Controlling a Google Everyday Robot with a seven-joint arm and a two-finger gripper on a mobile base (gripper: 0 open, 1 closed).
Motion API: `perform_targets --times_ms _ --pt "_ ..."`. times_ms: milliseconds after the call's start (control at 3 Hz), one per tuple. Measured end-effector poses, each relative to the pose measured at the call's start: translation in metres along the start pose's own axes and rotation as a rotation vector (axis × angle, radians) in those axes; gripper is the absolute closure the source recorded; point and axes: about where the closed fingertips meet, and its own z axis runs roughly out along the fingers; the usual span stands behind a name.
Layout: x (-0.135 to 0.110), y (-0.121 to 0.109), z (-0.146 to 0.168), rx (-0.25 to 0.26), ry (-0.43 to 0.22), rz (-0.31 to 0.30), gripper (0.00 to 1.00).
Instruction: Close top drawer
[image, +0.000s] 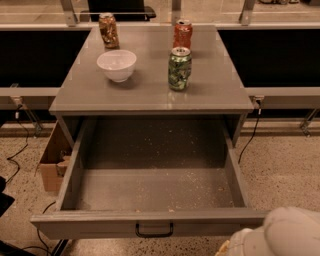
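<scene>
The top drawer (150, 222) is a wide grey metal drawer, pulled fully out toward me. Its flat front carries a small black loop handle (154, 230) at the centre. Its deep tray floor (155, 187) is speckled with pale crumbs and holds nothing else. A white rounded part of my arm (280, 232) shows at the bottom right corner, just right of the drawer front and near its right end. My gripper itself is out of view, past the bottom edge of the picture.
The grey cabinet top (220, 85) carries a white bowl (116, 64), a green can (179, 69), an orange-red can (182, 33) and a brown can (108, 30). A cardboard box (52, 160) stands on the floor at the left. Cables run along both sides.
</scene>
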Motion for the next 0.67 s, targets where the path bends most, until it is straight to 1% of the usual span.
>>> perform_targets --times_ms 333,667 --pt "0.004 -0.012 0.061 -0.031 0.039 -0.002 1.0" --pt "0.009 -0.043 0.104 -0.039 0.072 -0.023 1.0"
